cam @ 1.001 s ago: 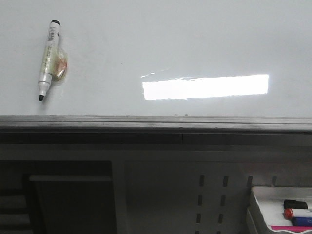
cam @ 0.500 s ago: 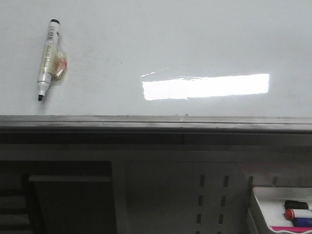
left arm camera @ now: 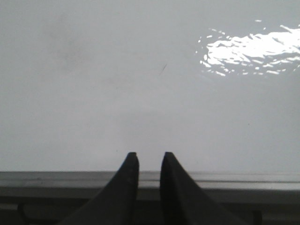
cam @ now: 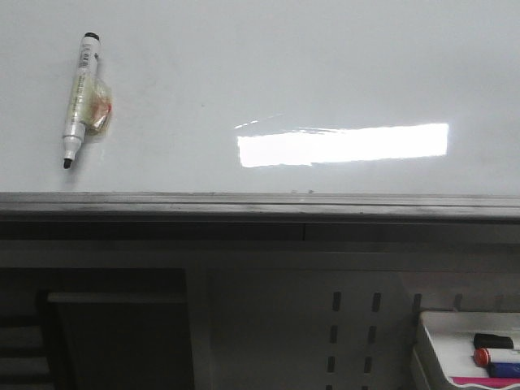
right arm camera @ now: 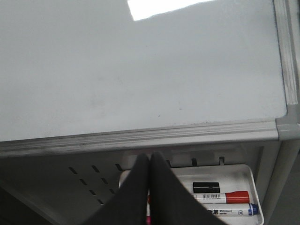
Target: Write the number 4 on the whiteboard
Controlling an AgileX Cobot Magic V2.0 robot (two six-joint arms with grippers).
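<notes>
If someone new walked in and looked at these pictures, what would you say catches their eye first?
Probably the bright rectangular glare on the large glossy white whiteboard, right of its middle in the front view. Next, the uncapped black-tipped white marker lying near the board's left edge, with a small yellowish lump beside its barrel. No number is drawn yet, and a white tray below the board's right corner holds a black cap, a red marker and a blue marker.
</notes>
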